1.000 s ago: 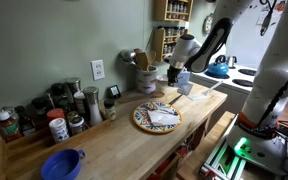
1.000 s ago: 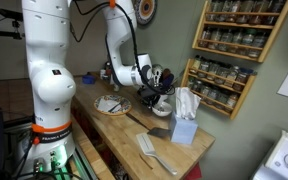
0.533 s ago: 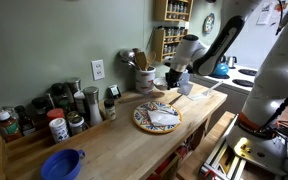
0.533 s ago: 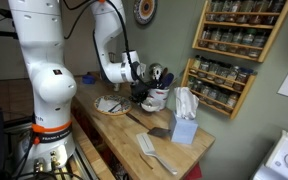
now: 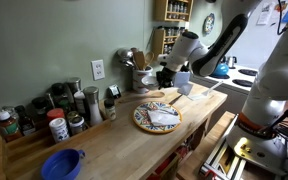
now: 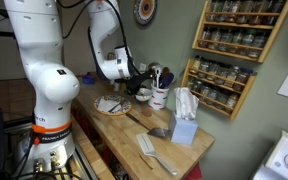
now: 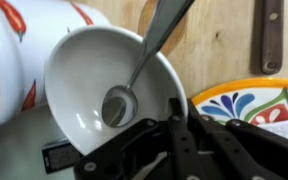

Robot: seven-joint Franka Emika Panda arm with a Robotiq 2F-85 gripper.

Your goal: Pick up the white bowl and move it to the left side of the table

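The white bowl [image 7: 84, 70] is held over the far end of the table [image 5: 114, 140], between a white crock with red markings [image 7: 19, 45] and the patterned plate [image 7: 249, 100]. A spoon [image 7: 154, 45] lies in it. The gripper [image 7: 184, 125] pinches its rim nearest the plate, fingers drawn close together

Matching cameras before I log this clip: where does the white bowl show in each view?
In an exterior view: white bowl just behind the patterned plate, below the arm.
In an exterior view: bowl just beyond the plate.
Wrist view: bowl centre-left, spoon inside, plate lower right.
Shared landmark: the patterned plate.
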